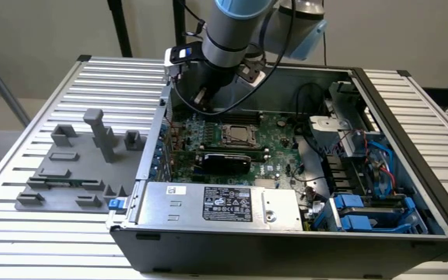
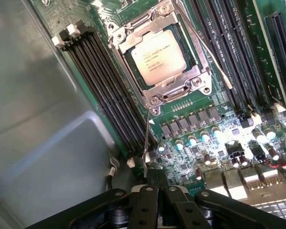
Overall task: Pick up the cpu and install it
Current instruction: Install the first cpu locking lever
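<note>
The cpu (image 2: 158, 57), a silvery square chip with printed text, lies flat in the motherboard socket (image 2: 181, 83), and the metal load frame is closed around its edges. In the exterior view the cpu (image 1: 237, 133) sits mid-board inside the open computer case. My gripper (image 2: 156, 172) is shut, its black fingers pressed together a short way above the board, off one corner of the socket. A thin wire socket lever (image 2: 146, 138) runs from that corner to just beside my fingertips; I cannot tell whether it touches them. The gripper (image 1: 205, 96) hangs inside the case near its back wall.
Black memory slots (image 2: 102, 81) flank the socket on both sides. A second wire lever (image 2: 205, 47) lies along the socket's other side. The case wall (image 2: 43, 143) is close by. A grey fixture (image 1: 76, 169) stands on the slatted table at the exterior view's left; the power supply (image 1: 216, 204) lies in front.
</note>
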{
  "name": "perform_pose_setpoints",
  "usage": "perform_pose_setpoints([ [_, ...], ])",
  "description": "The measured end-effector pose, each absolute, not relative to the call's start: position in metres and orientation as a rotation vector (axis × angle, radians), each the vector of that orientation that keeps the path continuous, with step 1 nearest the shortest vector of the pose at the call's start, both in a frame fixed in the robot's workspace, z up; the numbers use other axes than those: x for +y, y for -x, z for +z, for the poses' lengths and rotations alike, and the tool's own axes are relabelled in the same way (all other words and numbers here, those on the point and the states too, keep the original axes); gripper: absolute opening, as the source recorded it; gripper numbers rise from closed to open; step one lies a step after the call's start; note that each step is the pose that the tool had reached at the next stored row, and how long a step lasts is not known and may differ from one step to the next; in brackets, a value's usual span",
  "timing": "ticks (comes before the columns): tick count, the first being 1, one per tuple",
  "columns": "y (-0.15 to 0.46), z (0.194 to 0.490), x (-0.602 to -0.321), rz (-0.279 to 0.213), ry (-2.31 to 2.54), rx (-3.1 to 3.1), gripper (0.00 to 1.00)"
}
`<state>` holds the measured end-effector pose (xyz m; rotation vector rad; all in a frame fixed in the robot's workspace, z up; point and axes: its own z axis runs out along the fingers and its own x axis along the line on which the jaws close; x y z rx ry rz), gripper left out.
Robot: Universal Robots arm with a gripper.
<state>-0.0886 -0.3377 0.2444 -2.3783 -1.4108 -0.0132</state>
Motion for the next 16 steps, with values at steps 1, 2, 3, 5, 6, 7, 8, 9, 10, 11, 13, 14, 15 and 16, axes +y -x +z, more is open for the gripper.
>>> perform_pose_setpoints([
  [1,0.089,0.245,-0.338,-0.016,2.381,-1.404,0.11],
  [2,0.089,0.246,-0.338,-0.018,2.383,-1.398,0.11],
  [3,0.088,0.246,-0.338,-0.021,2.385,-1.392,0.11],
  [5,0.088,0.246,-0.338,-0.028,2.385,-1.381,0.11],
  [6,0.088,0.246,-0.338,-0.031,2.385,-1.376,0.11],
  [7,0.087,0.246,-0.338,-0.035,2.383,-1.372,0.11],
  [8,0.087,0.246,-0.339,-0.040,2.379,-1.368,0.11],
  [9,0.086,0.246,-0.339,-0.045,2.375,-1.363,0.11],
  [10,0.085,0.246,-0.339,-0.050,2.372,-1.359,0.11],
  [11,0.085,0.246,-0.339,-0.054,2.370,-1.356,0.11],
  [13,0.082,0.246,-0.340,-0.059,2.364,-1.352,0.11],
  [14,0.080,0.246,-0.341,-0.061,2.362,-1.351,0.11],
  [15,0.078,0.246,-0.341,-0.063,2.360,-1.350,0.11],
  [16,0.077,0.246,-0.342,-0.064,2.359,-1.348,0.11],
])
